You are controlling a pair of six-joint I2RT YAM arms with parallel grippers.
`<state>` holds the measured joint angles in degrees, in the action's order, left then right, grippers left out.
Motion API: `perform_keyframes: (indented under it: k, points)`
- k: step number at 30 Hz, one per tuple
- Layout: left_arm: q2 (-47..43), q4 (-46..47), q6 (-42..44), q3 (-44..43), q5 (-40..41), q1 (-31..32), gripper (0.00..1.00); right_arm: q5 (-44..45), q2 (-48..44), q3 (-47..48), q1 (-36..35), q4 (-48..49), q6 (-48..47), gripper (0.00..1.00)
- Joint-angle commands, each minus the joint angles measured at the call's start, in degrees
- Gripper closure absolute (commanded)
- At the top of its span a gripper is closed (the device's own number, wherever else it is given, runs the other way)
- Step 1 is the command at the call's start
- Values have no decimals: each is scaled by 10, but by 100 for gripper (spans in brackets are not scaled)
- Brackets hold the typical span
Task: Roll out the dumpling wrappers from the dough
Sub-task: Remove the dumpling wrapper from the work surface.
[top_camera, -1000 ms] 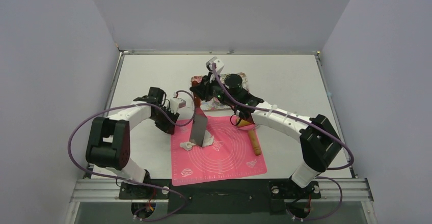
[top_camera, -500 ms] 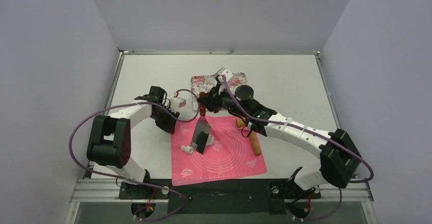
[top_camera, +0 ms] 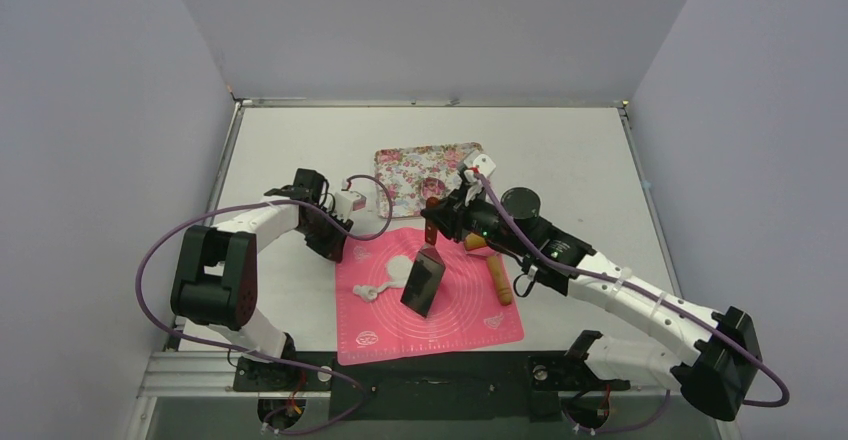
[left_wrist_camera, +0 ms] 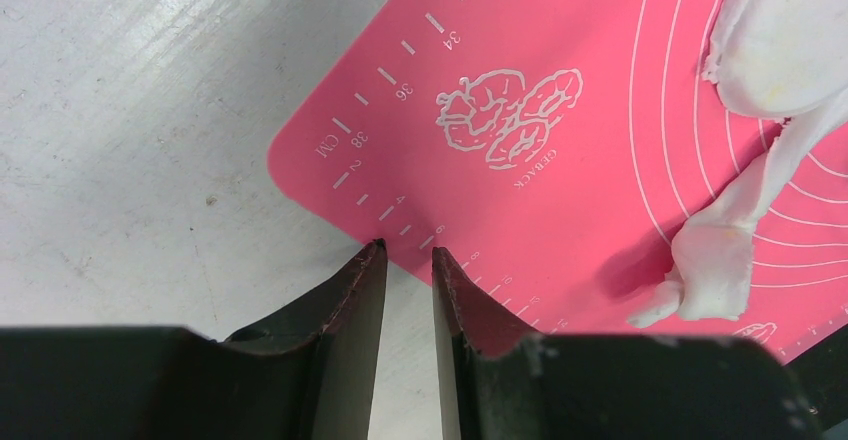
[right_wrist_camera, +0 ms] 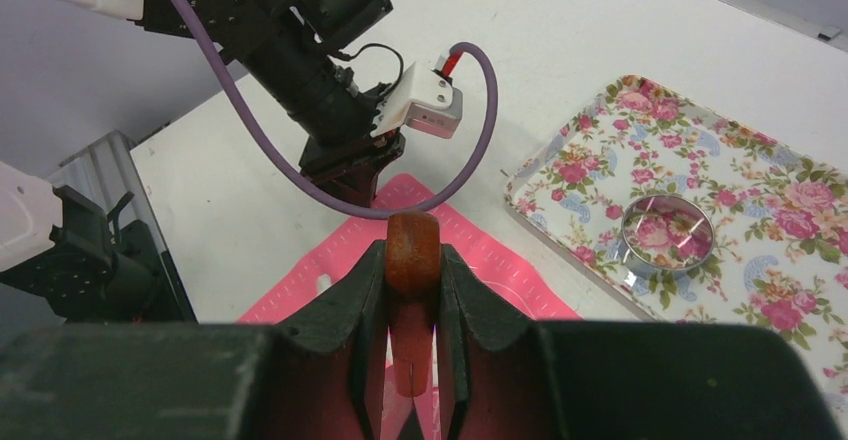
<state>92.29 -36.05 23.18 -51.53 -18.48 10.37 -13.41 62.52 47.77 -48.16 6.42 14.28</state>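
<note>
Pale grey walls (top_camera: 100,110) enclose a white table (top_camera: 300,140), on which a pink mat (top_camera: 460,310) is spread near the arms' bases. A floral tray (top_camera: 410,165) is set just beyond the mat. The right gripper (right_wrist_camera: 412,250) is clamped on the wooden handle of a scraper (top_camera: 422,282), whose dark blade is hung tilted over the mat's middle. A wooden rolling pin (top_camera: 497,278) is laid along the mat's right side. The dough (top_camera: 398,266) is seen flattened and ragged on the mat's left half, a thin strip trailing from it. The left gripper (left_wrist_camera: 405,255) is placed at the mat's corner, its fingers parted by a narrow gap; contact with the mat possibly exists, but cannot be told. A metal ring cutter (right_wrist_camera: 668,268) is kept on the tray. "GEBACK", "CM" and ruler figures 32 to 38 are printed on the mat.
</note>
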Motion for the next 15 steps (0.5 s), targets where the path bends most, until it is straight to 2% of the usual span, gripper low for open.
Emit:
perform_keyframes:
  k: [1,7,15]
  points:
    - [-7,20,8,-10,8,1,78,20,-1,27,-4,31,-1,100]
    - [-19,12,-3,-26,-5,-33,78,55,59,60,-16,140,-23,100]
    - [-7,11,-6,-30,-2,-41,78,38,151,137,-25,163,-41,100]
